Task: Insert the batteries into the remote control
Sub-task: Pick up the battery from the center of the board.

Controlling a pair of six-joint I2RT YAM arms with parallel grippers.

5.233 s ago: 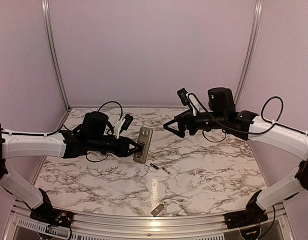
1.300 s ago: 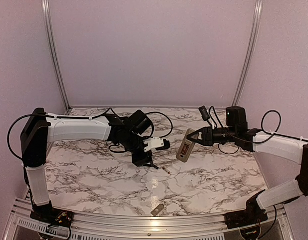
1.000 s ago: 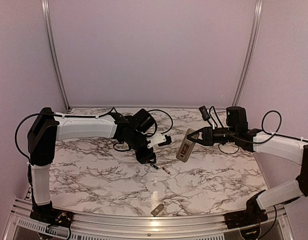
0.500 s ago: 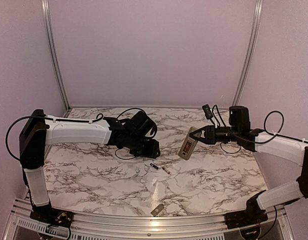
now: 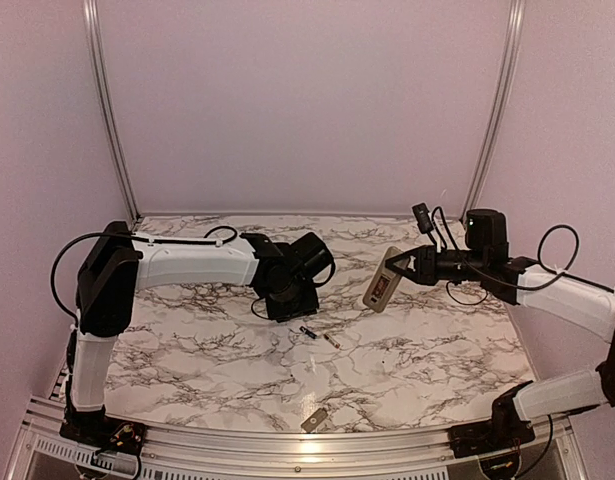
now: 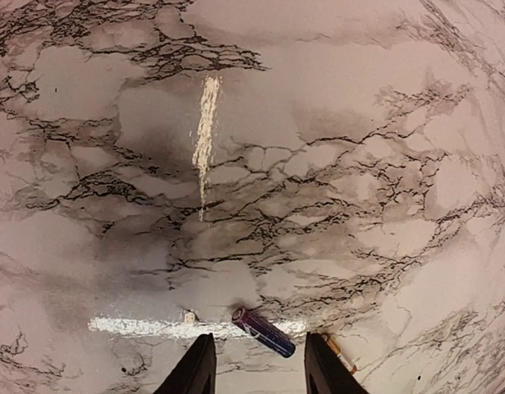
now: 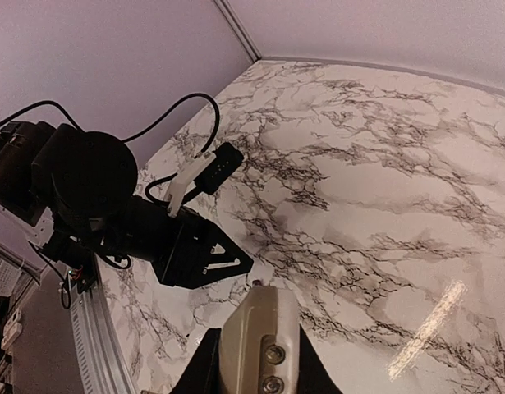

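Two batteries lie on the marble table: a dark purple battery (image 6: 263,332) (image 5: 308,331) and a lighter battery (image 6: 342,356) (image 5: 331,340) just to its right. My left gripper (image 6: 260,373) (image 5: 293,303) hangs low over them, open, its fingertips either side of the purple one without touching it. The right finger (image 6: 326,369) hides part of the second battery. My right gripper (image 7: 257,361) (image 5: 403,268) is shut on the remote control (image 7: 259,336) (image 5: 382,286), holding it tilted in the air to the right of the batteries, its grey-beige side with two screws facing the wrist camera.
A small flat grey cover piece (image 5: 315,418) lies near the table's front edge (image 5: 287,438). Purple walls and aluminium posts close in the back and sides. The left arm's black wrist (image 7: 153,238) shows ahead of the remote in the right wrist view.
The left arm has swung right and brought its gripper down over the batteries, its jaws wider than before. The right arm has shifted the remote slightly right and up.
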